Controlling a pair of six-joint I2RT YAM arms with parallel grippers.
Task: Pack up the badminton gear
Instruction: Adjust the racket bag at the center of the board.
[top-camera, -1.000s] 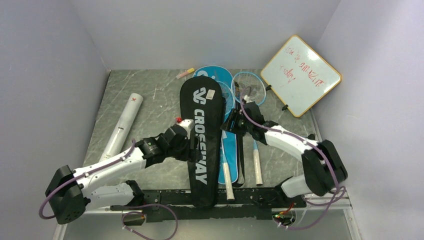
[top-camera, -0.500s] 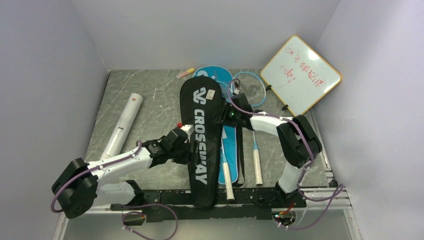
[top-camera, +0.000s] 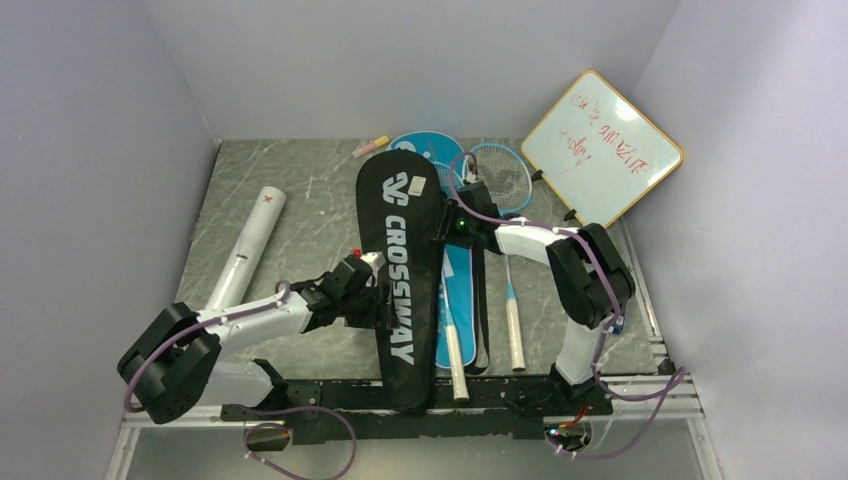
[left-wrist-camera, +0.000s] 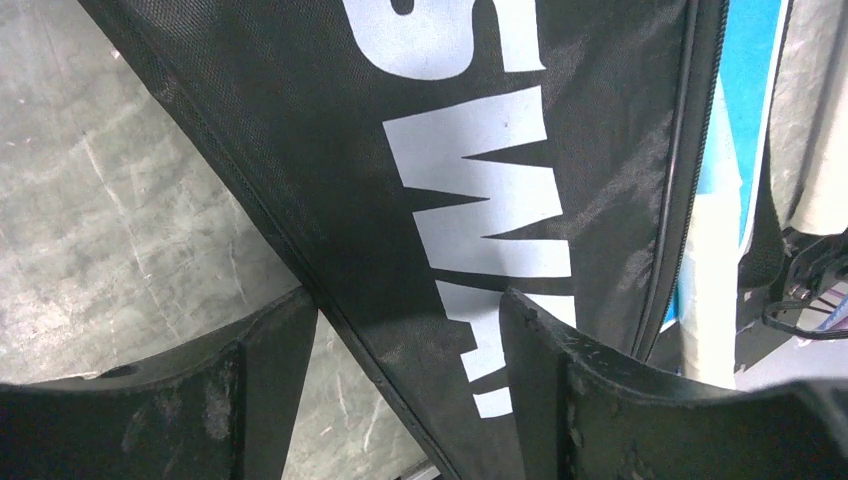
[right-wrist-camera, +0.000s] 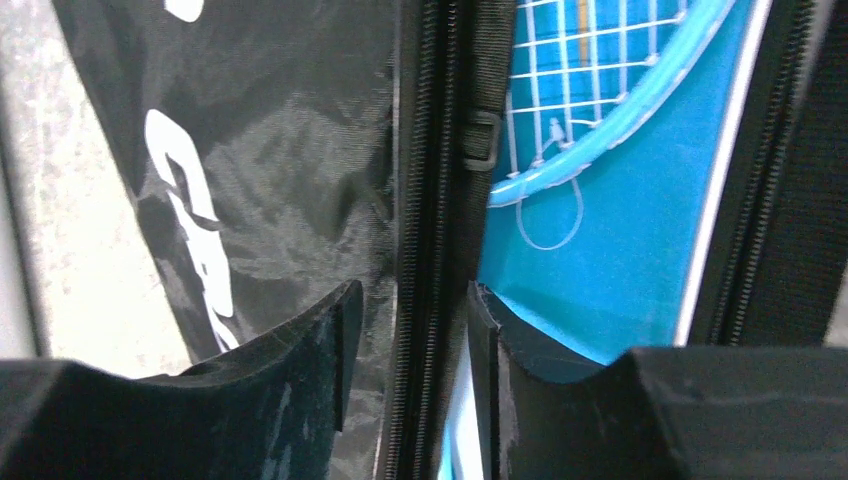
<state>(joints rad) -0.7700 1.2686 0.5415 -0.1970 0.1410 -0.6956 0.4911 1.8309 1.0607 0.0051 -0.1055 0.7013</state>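
Note:
The black "CROSSWAY" cover (top-camera: 405, 260) lies lengthwise mid-table, partly over the blue cover (top-camera: 455, 275). My left gripper (top-camera: 378, 300) is open and straddles the black cover's left edge (left-wrist-camera: 480, 150); its jaws (left-wrist-camera: 408, 330) stand well apart. My right gripper (top-camera: 445, 225) is open, its jaws (right-wrist-camera: 415, 330) narrowly apart around the black cover's zippered right edge (right-wrist-camera: 425, 200). The light-blue racket (top-camera: 500, 175) lies to the right, its head (right-wrist-camera: 600, 130) over the blue cover (right-wrist-camera: 620, 230). One more racket handle lies alongside. The white tube (top-camera: 245, 250) lies at left. No shuttlecocks show.
The wood-framed whiteboard (top-camera: 600, 150) leans against the right wall at the back. A small pink-yellow marker (top-camera: 370, 146) lies by the back wall. Grey walls close in the table on three sides; the arm rail runs along the near edge.
My right gripper has moved back and left to the black cover's right edge. My left gripper has slid slightly toward the near edge along the cover's left side. The cover's top shifted slightly left.

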